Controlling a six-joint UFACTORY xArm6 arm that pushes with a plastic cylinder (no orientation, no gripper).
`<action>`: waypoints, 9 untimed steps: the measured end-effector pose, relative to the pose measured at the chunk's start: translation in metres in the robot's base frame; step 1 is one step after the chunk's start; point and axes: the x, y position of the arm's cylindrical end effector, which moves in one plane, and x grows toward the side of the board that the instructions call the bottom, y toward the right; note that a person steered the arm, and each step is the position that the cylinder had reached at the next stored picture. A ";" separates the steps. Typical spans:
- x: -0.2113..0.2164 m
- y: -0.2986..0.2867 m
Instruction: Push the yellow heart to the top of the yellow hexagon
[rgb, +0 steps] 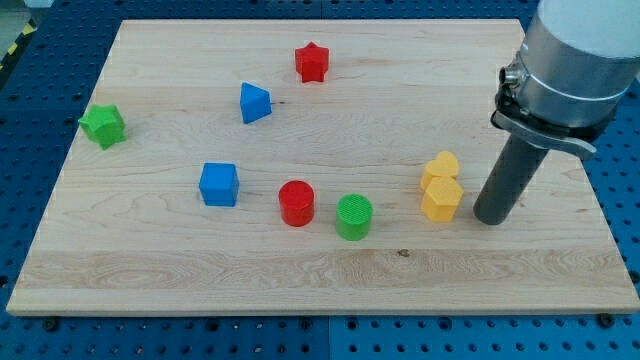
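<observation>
The yellow heart (441, 166) sat touching the yellow hexagon (441, 199) on its top side, apparently where the task wanted it. My tip (493, 217), holding nothing, stood just right of the hexagon, apart from it.

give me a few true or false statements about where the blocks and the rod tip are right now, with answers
1. The yellow heart sits just above the yellow hexagon in the view, touching it. True.
2. My tip is at the view's left of the yellow hexagon. False: it is at its right, close beside it.
3. The red cylinder and the green cylinder stand side by side. True.
4. The red star lies near the view's bottom edge. False: it lies near the top.
5. The green star touches the blue cube. False: they are well apart.
</observation>
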 end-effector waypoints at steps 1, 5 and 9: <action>0.000 0.000; -0.070 0.000; -0.046 -0.019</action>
